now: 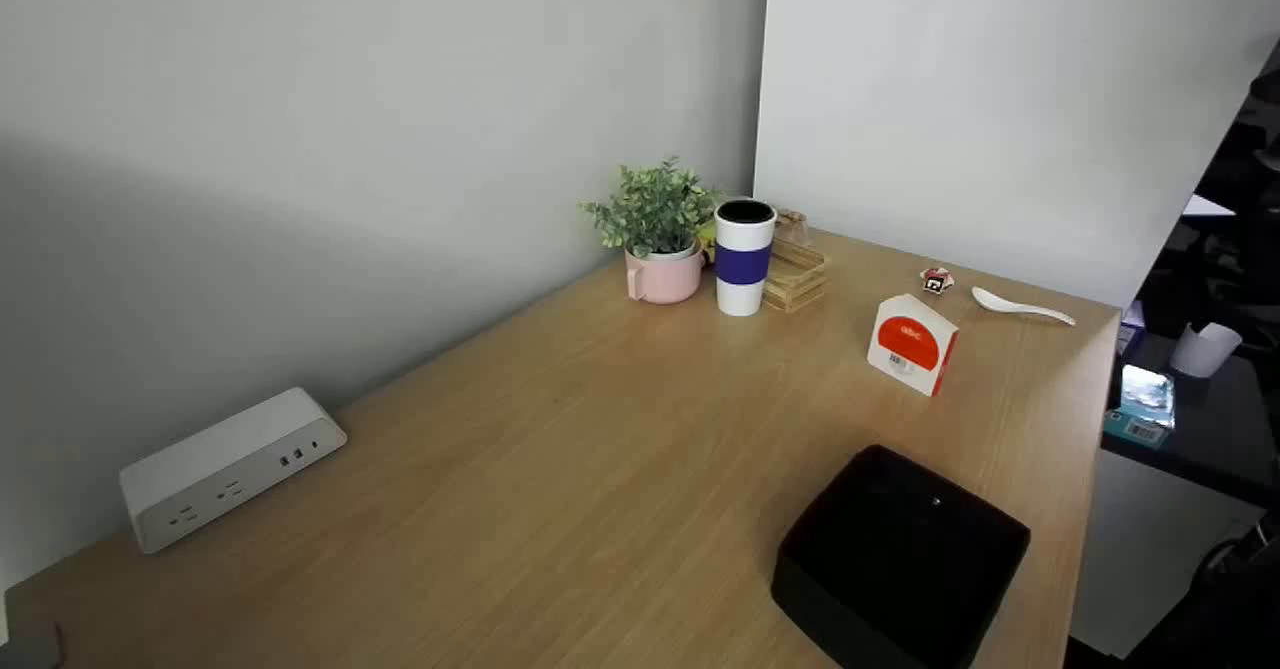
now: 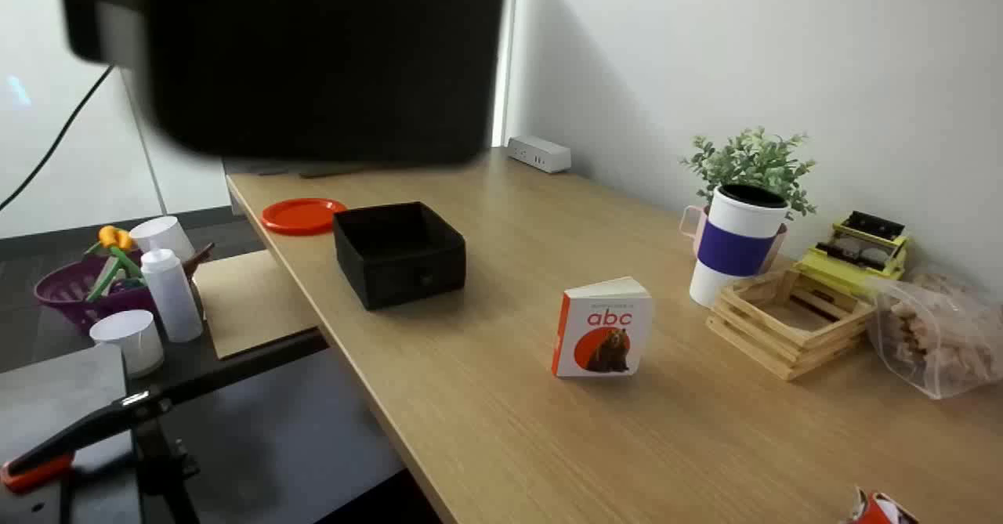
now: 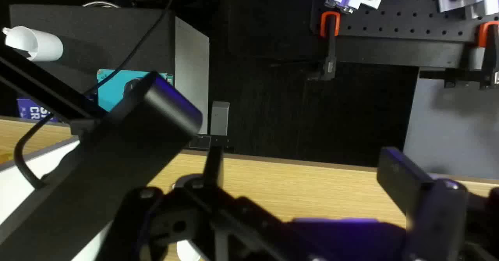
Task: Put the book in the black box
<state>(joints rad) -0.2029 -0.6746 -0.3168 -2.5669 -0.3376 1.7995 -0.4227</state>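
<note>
The book (image 1: 905,344) stands upright and slightly open on the table, white with a red-orange oval; its bear cover shows in an exterior view (image 2: 603,332). The black box (image 1: 822,599) sits apart from it near the table's edge, its open top up; it also shows in an exterior view (image 2: 423,275). I see nothing inside its dark interior. My gripper (image 3: 306,169) is open in the wrist view, with nothing between its fingers, over the table's edge. The book and the box are out of the wrist view. Neither exterior view shows the fingers.
A white-and-blue mug (image 1: 741,264), a potted plant (image 1: 662,274) and a wooden crate (image 2: 791,328) stand beyond the book. A red plate (image 2: 304,217) lies behind the box. A large dark blurred shape (image 2: 329,62) covers the upper left. A black cabled device (image 3: 128,155) is beside my gripper.
</note>
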